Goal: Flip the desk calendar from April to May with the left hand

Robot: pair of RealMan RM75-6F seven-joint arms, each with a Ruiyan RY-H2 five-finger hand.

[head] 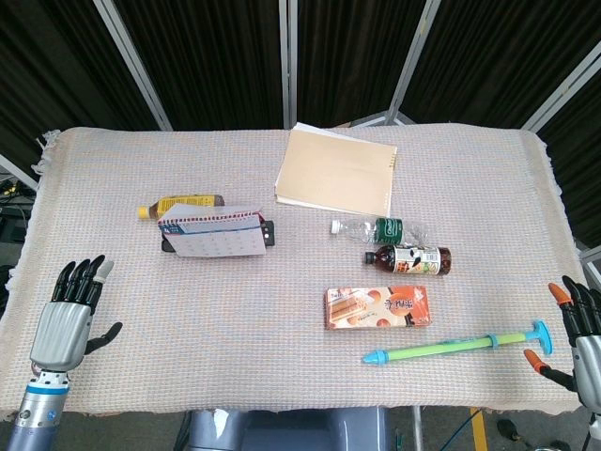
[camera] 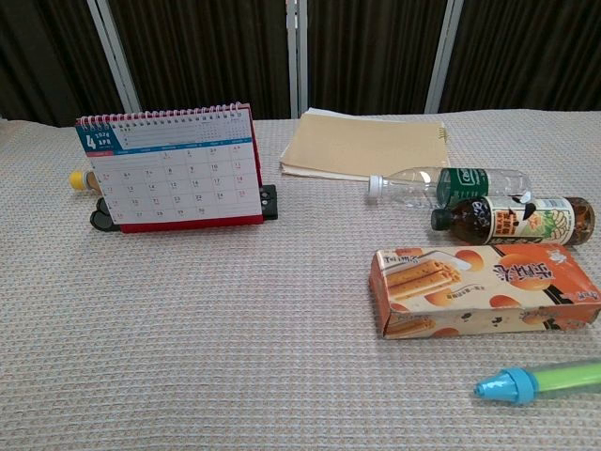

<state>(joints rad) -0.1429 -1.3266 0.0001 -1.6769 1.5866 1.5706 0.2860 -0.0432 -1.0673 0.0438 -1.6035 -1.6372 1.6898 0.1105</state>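
Observation:
A red-framed spiral desk calendar stands upright left of the table's middle, its front page showing a big 4 for April. My left hand hovers over the front left corner of the table, fingers straight and apart, holding nothing, well short of the calendar. At the front right edge my right hand is likewise spread and empty. Neither hand appears in the chest view.
Behind the calendar lie a yellow-capped bottle and a black object. A tan folder is at the back, with a clear bottle, a dark bottle, a snack box and a green-blue syringe toy to the right.

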